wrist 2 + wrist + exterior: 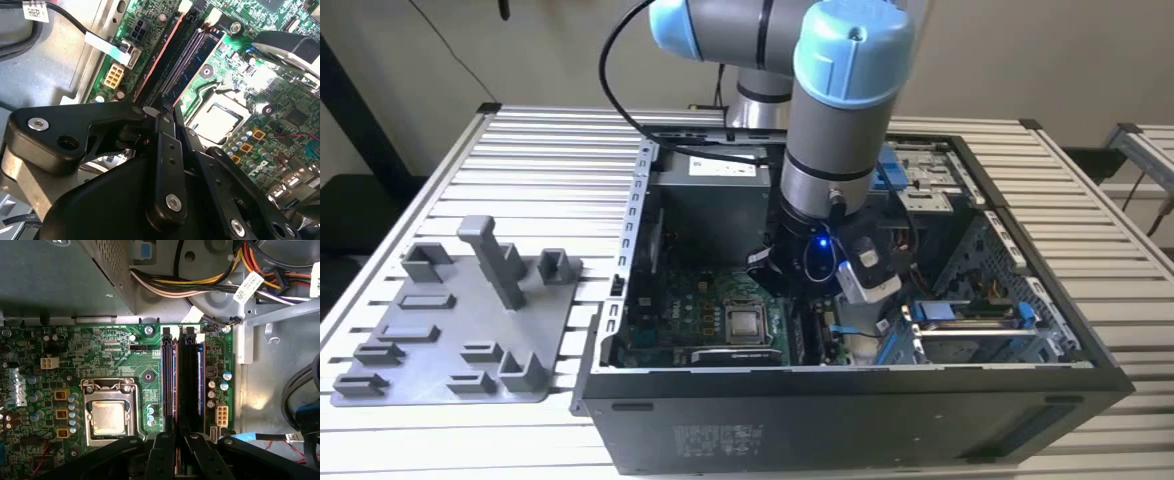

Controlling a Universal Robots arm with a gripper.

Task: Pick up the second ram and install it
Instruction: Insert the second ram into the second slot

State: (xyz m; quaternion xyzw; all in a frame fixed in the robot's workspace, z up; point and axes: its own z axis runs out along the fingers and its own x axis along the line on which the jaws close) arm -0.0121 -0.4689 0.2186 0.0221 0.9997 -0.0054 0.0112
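Exterior view: a grey robot arm with smooth tubes and pale blue joint caps is reaching steeply down from the upper middle of the frame into an open black metal computer case. Its wrist is hanging low over the green motherboard. On the exterior view's left, a grey plastic tray with upright posts is lying on the ribbed metal table, well apart from the arm.

Second wrist view: the gripper, built of matte black linkages with silver screw heads, is pointing down at the memory slots. Its narrow black fingers are standing drawn close together, pinching the near end of the second ram. That stick is showing as a long, thin, dark blue-green board standing on edge in the slot beside the square, silvery processor socket.

First wrist view: the gripper is sitting straight over the same slot, its fingers flanking the stick's end. The second ram is appearing as a narrow bluish strip running away from the fingertips, parallel to the neighbouring black slot and just beside the processor socket. Bundled coloured cables are lying beyond the board.
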